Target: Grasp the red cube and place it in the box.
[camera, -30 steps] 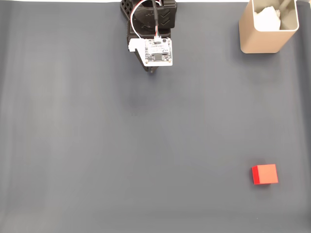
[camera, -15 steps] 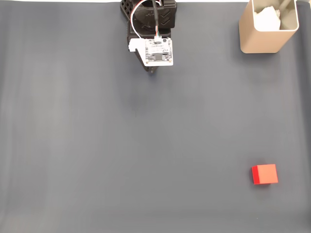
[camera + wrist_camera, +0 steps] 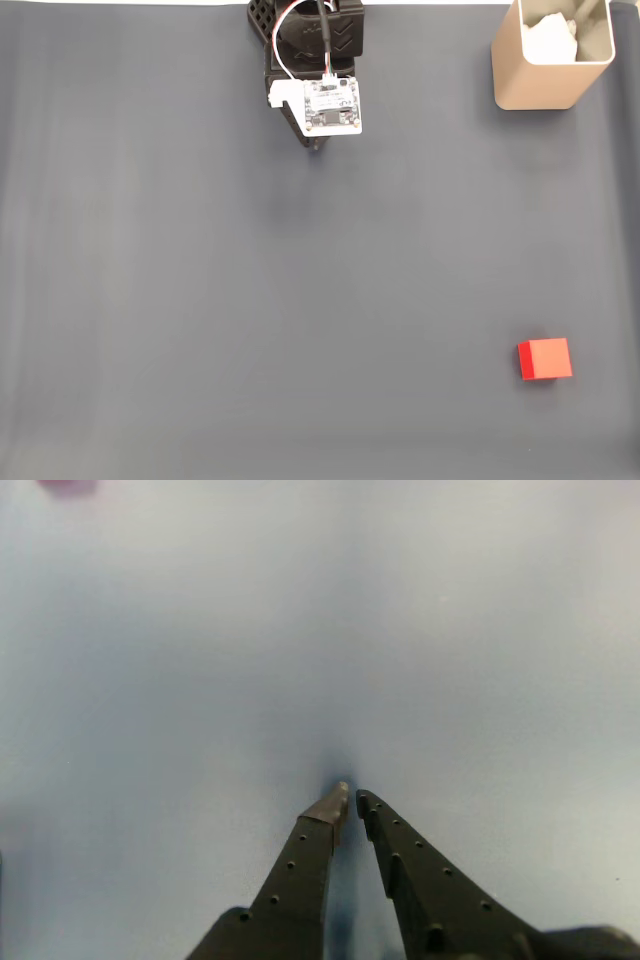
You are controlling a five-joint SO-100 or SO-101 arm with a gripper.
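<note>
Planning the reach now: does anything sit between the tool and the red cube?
Nothing visible does. In the fixed view only bare grey mat lies between the tool and the red cube; the box stands off that line.

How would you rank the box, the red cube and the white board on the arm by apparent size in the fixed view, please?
1. box, cut off by the top edge
2. white board, which may sit nearer the camera
3. red cube

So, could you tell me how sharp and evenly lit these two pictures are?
Fixed view: sharp, evenly lit, the red cube and box crisp with faint shadows. Wrist view: the gripper is in focus, the mat hazy and washed out, with a blurred reddish smudge.
</note>
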